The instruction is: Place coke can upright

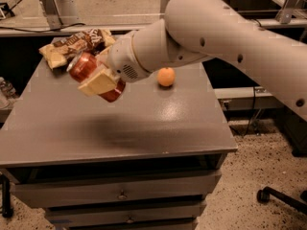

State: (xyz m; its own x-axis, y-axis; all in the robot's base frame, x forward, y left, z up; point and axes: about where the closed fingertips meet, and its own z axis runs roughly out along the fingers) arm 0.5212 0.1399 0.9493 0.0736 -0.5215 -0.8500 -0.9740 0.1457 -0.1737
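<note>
The tool (97, 79) clamps the tilted coke can (87, 66) in the air over the surface (144, 126), left of the orange (166, 76).

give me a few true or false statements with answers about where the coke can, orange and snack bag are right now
1. The gripper holds the coke can tilted in the air above the table. True.
2. The orange rests on top of the snack bag. False: it sits alone on the table, right of the gripper.
3. The snack bag lies at the table's far left corner. True.
4. The coke can stands upright on the table. False: it is off the surface and tilted.
</note>
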